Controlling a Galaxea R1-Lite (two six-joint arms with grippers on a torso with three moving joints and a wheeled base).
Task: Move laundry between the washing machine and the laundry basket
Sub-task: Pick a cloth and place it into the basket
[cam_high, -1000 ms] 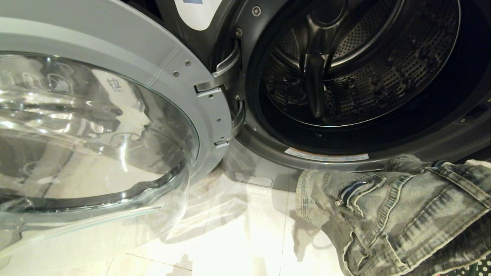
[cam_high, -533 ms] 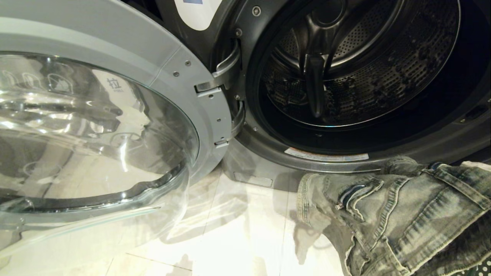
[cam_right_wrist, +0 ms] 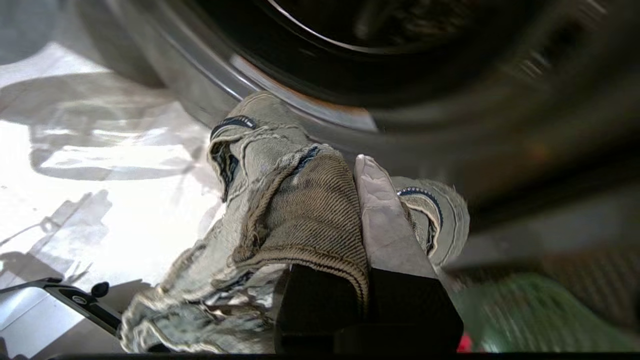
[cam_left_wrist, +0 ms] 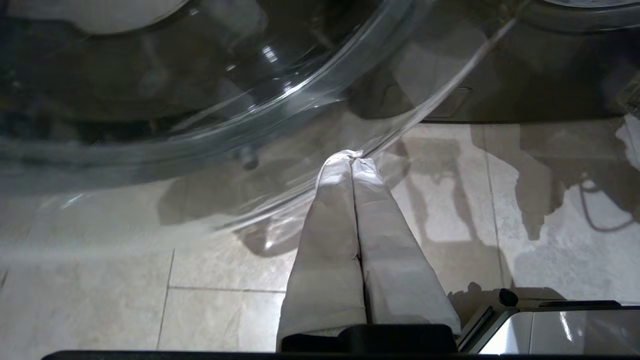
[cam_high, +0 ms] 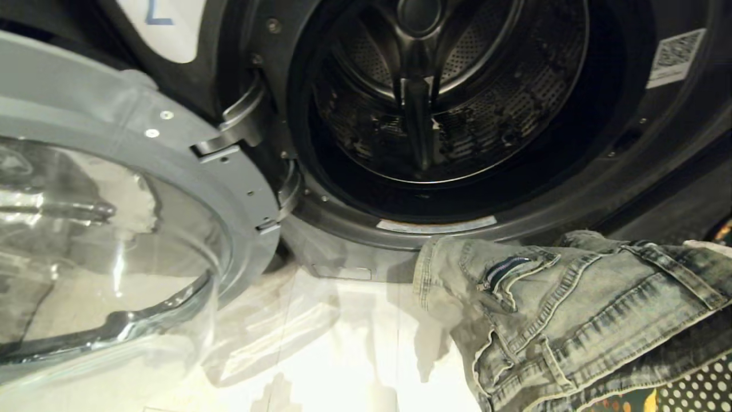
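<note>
The washing machine (cam_high: 572, 189) stands with its door swung open to the left and its dark drum (cam_high: 446, 97) showing no clothes. My right gripper (cam_right_wrist: 352, 175) is shut on a pale grey-beige denim garment (cam_high: 572, 320), part of the laundry. The garment hangs just in front of the opening's lower rim, and denim covers one finger. A corner of the perforated laundry basket (cam_high: 695, 392) shows low at the right, and as a green blur (cam_right_wrist: 540, 315) beside a red scrap (cam_right_wrist: 466, 345). My left gripper (cam_left_wrist: 352, 156) is shut and empty, low over the floor under the open door.
The open glass door (cam_high: 114, 229) fills the left of the head view and hangs just above my left gripper. Pale floor tiles (cam_high: 343, 355) lie below the machine. A white label (cam_high: 160, 23) and a code sticker (cam_high: 675, 57) sit on the machine's front.
The whole head view has shifted, so the camera has moved: the machine and door now sit further left. The denim garment stays in the right gripper at the lower right.
</note>
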